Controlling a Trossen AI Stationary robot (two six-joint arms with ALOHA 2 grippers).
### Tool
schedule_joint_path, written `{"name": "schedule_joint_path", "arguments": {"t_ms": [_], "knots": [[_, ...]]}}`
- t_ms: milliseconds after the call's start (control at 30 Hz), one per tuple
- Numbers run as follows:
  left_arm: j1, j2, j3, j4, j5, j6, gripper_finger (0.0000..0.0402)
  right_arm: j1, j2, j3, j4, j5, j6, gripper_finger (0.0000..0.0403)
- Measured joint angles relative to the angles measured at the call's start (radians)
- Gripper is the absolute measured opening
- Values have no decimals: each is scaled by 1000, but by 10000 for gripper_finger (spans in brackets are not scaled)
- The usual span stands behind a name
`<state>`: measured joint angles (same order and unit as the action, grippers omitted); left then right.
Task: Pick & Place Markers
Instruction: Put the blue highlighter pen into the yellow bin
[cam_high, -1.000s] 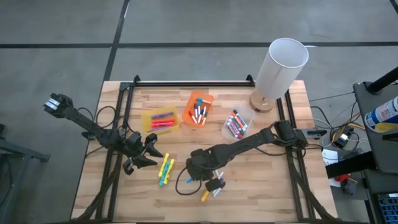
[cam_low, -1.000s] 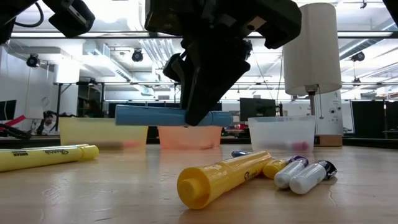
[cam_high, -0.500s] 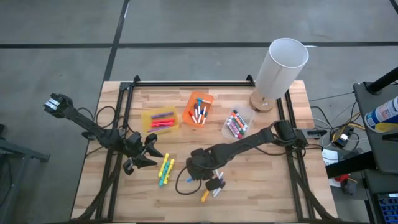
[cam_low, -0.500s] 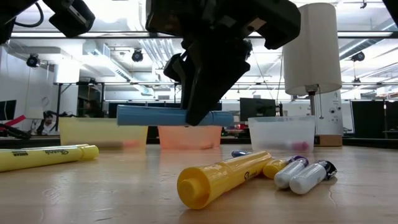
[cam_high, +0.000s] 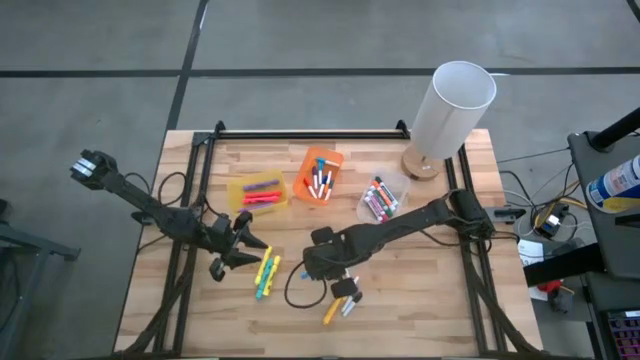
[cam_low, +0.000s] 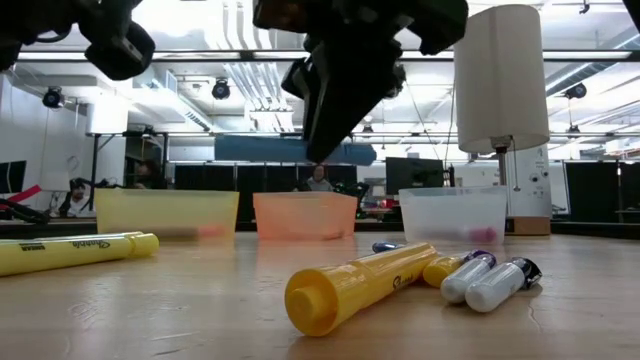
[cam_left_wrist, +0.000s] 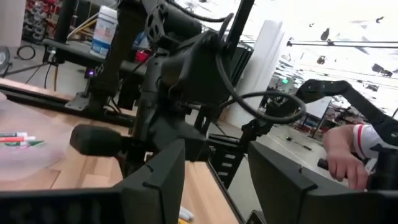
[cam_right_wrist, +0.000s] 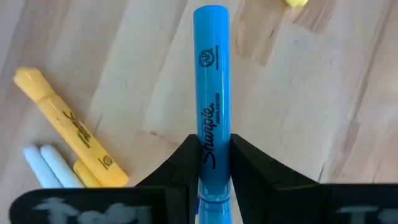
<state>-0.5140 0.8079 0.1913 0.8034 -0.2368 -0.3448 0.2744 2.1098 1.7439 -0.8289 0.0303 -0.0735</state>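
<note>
Blue marker (cam_right_wrist: 211, 106) printed "Sharpie", clamped in right end effector (cam_right_wrist: 211, 163)

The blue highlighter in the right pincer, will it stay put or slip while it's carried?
The blue highlighter looks rigid and probably light; it stays level in the low view. Its smooth round barrel may twist or slide, since the right pincer pinches it only near the middle. If set down on the table, it would likely roll.

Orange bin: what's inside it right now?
In the orange bin, several markers lie in a loose pile, mostly white-bodied with coloured caps. Whatever lies under that pile is covered.
</note>
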Motion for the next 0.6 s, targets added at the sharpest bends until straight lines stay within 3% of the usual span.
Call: {"name": "schedule_joint_path", "arguments": {"t_ms": [300,600], "knots": [[0,0,0,-19,-1,-2,170,-18,-36,24,-65,100,4,70],[0,-1,0,-4,-1,1,170,-33,-43,74,-76,124,6,70]]}}
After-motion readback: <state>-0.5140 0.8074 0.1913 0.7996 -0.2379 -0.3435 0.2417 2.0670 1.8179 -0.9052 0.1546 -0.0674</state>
